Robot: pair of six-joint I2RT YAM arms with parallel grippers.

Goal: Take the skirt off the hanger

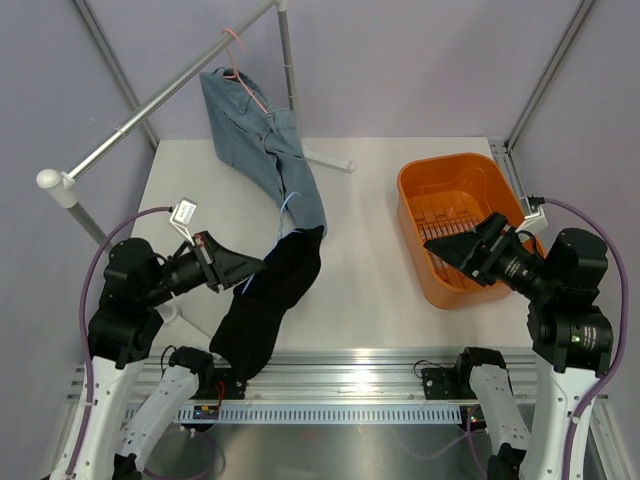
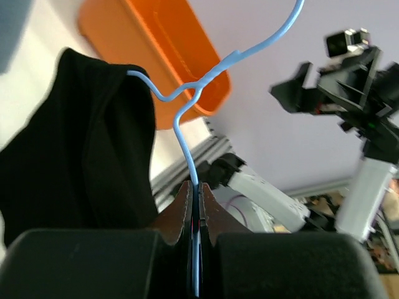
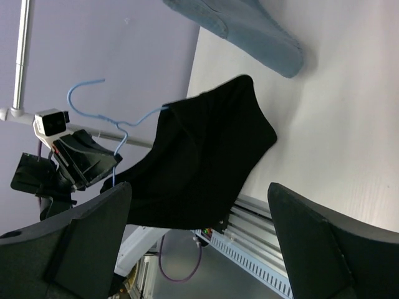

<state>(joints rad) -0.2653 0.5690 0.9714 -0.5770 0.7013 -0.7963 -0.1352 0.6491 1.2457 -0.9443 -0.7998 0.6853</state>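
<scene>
Left gripper (image 2: 195, 193) clamps the blue hanger (image 2: 184, 151) wire; the black skirt (image 1: 270, 300) hangs from it over the counter's (image 1: 380, 290) near edge. Right gripper (image 3: 199, 187), spread wide by the right edge, should pinch the waistband and slide it off while the left holds firm

White table (image 1: 390, 290), orange basket (image 1: 425, 215), blue garment (image 1: 300, 190), black skirt (image 1: 265, 310)

A white worktop (image 1: 370, 260) fills the middle of the overhead view. At three o'clock sits an orange plastic basket (image 1: 445, 163) with a ribbed floor. At eleven o'clock a blue-grey denim garment (image 1: 240, 125) hangs from a pink hanger (image 1: 240, 70) hooked on a slanted metal rail (image 1: 150, 105), its lower end trailing onto the worktop. Pale purple walls (image 1: 420, 60) stand behind.
</scene>
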